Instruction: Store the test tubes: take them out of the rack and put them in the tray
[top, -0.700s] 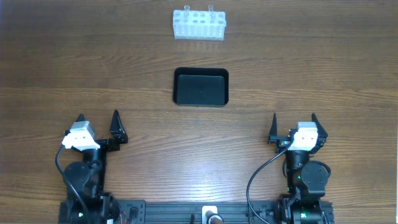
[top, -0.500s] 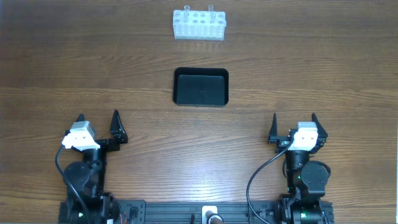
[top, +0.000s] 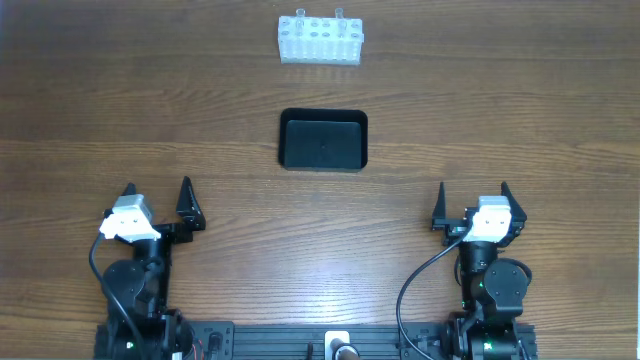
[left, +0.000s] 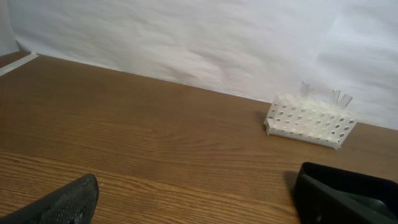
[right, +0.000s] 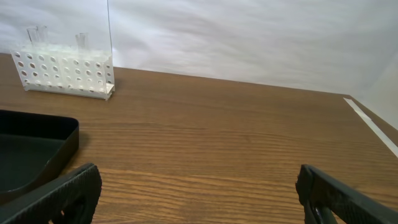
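A white perforated rack stands at the far middle of the wooden table, with two clear test tubes sticking up from its back row. The rack and its tubes also appear in the left wrist view, and the rack in the right wrist view. An empty black tray lies just in front of it, its corner visible from the right wrist. My left gripper and right gripper sit open near their bases, far from both, holding nothing.
Bare wood grain table stretches on both sides of the rack and tray. A white wall rises behind the table's far edge. The arm bases line the near edge.
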